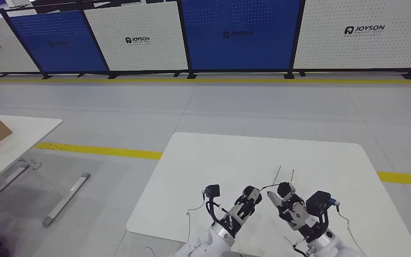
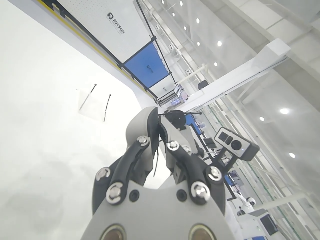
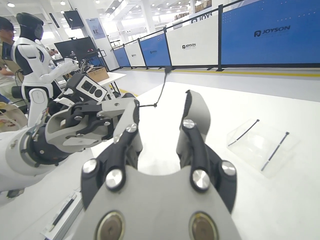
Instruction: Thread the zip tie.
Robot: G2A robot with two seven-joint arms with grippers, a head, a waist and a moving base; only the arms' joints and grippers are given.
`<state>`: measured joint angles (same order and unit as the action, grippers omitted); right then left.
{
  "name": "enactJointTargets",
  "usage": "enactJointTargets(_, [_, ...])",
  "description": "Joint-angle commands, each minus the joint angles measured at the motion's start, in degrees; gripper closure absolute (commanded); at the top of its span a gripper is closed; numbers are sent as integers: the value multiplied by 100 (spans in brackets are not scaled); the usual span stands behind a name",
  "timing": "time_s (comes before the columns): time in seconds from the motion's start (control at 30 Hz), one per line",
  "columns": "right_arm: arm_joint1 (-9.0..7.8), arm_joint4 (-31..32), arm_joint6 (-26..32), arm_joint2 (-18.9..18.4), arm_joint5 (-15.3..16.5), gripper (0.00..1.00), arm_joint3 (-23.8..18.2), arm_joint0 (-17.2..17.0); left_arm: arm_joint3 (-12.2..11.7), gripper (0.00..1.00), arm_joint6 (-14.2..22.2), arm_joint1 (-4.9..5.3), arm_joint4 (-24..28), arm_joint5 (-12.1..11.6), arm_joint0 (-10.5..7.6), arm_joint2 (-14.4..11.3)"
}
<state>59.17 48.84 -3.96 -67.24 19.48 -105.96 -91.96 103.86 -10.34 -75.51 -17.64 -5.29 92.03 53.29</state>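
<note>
My left gripper (image 2: pixel 157 119) is shut on a thin black zip tie (image 2: pixel 155 162), whose tail hangs down between the fingers. From the right wrist view, that zip tie (image 3: pixel 161 93) sticks out of the left gripper (image 3: pixel 136 107), bends, and rises to its head end. My right gripper (image 3: pixel 162 106) is open, its two fingers on either side of the tie without touching it. In the top view the left gripper (image 1: pixel 252 195) and right gripper (image 1: pixel 282 192) hover close together near the table's front edge, with the zip tie (image 1: pixel 270 187) between them.
Two spare zip ties (image 1: pixel 277 172) (image 1: pixel 293 175) lie on a clear plastic sheet (image 3: pixel 262 148) just beyond the grippers. A pale grey block with a black strip on it lies near the white table's (image 1: pixel 212 167) front edge. A second table (image 1: pixel 26 132) stands at the far left.
</note>
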Motion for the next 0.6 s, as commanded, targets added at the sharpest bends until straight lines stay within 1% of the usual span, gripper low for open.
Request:
enactJointTargets(0.0, [-1,-64,-53,-63,0,0,40,-64,9,100,54,3,132,-22,7,32])
enactJointTargets(0.1, [-5,-188,-93,-148,0,0,124,-153,9,100,98,7,257,-41,3,89])
enactJointTargets(0.13, [-9,-295,-26,-134,0,0,133,-180,10,100,106,9,261,-42,0,101])
enactJointTargets(0.43, [-9,-295,-26,-134,0,0,133,-180,10,100,106,9,261,-42,0,101])
enactJointTargets(0.47, [-6,-162,-7,-155,-99,0,124,-159,8,100,125,7,301,-46,-2,92])
enactJointTargets(0.57, [0,305,91,-175,-434,0,94,-144,8,100,298,0,742,-84,-24,137])
